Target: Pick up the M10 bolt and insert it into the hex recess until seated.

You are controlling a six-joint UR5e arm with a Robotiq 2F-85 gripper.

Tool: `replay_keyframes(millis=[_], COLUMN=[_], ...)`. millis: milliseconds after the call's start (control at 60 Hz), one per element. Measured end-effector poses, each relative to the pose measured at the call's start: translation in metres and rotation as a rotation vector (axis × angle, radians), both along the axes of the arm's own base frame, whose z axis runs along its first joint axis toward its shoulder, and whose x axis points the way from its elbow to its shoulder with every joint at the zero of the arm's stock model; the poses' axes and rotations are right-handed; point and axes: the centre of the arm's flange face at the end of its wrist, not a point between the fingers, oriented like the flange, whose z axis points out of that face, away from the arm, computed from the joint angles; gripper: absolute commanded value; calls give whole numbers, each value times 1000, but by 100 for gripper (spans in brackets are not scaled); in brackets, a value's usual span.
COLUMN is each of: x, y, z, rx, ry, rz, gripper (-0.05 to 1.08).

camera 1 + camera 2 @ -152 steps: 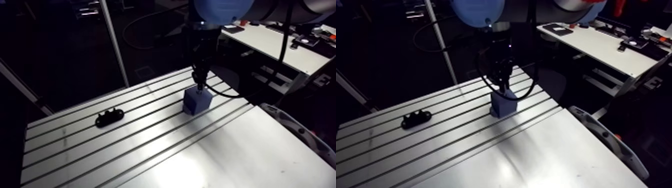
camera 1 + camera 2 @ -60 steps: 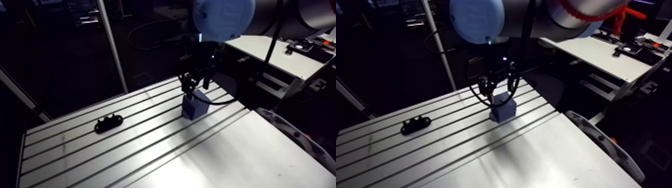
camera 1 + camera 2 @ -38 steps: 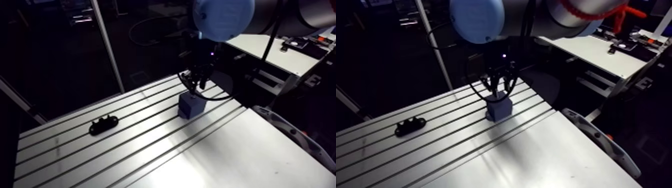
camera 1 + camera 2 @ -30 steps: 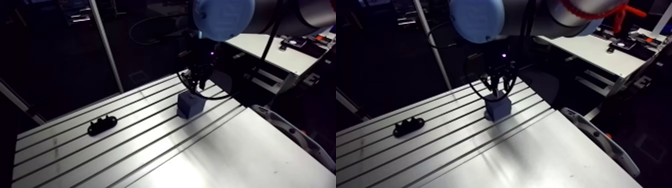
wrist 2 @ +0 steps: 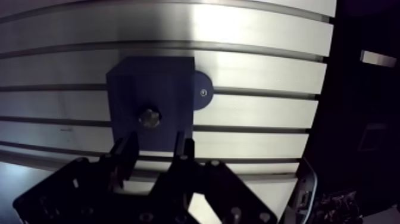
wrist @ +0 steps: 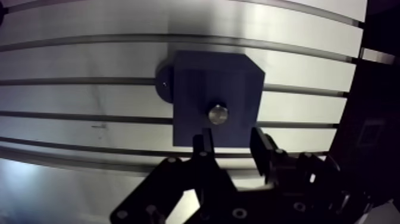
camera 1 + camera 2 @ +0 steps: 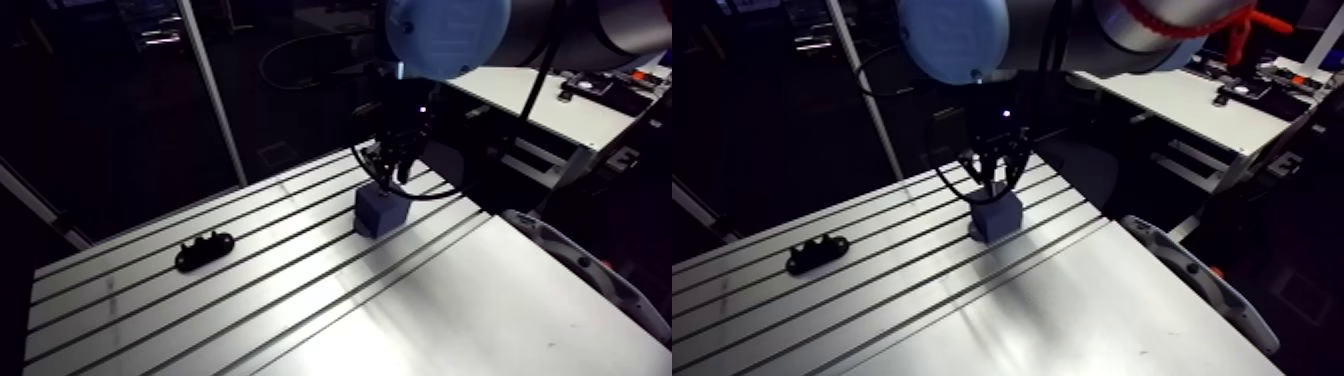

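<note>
Blue and boxy, the block (image 6: 217,77) sits on the slotted table (image 7: 300,300) across several of its grooves. A small round tab (image 6: 163,83) sticks out at the base of one side, flat on the metal. The bolt (image 6: 218,113) stands in the block's top face, near the middle. From straight above only its round grey metal end shows, ringed by a dark hole, and how deep it sits cannot be told. The gripper (image 6: 230,142) hangs above the block, nearer one edge than the middle. Its two fingers (image 6: 203,146) are spread apart with nothing between them; the bolt lies just ahead of the gap, not within it, and neither finger touches it. In the arm view the gripper comes down from the wrist and ends close over the block's top, though it is too dark there to tell whether the tips touch the block. The block stands toward the far side of the table, near its edge. A small black bracket (image 7: 204,250) with a lobed outline lies flat on the table, well apart from the block and toward the other end. Bright light falls on the bare metal on the near side of the block.
</note>
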Motion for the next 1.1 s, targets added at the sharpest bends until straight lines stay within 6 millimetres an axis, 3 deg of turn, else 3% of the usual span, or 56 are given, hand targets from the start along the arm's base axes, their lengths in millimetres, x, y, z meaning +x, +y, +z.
replay_keyframes(millis=[1100], x=[-6], y=[-6], z=[-10], rx=[-3], ry=[2], rz=[-23], gripper=[57])
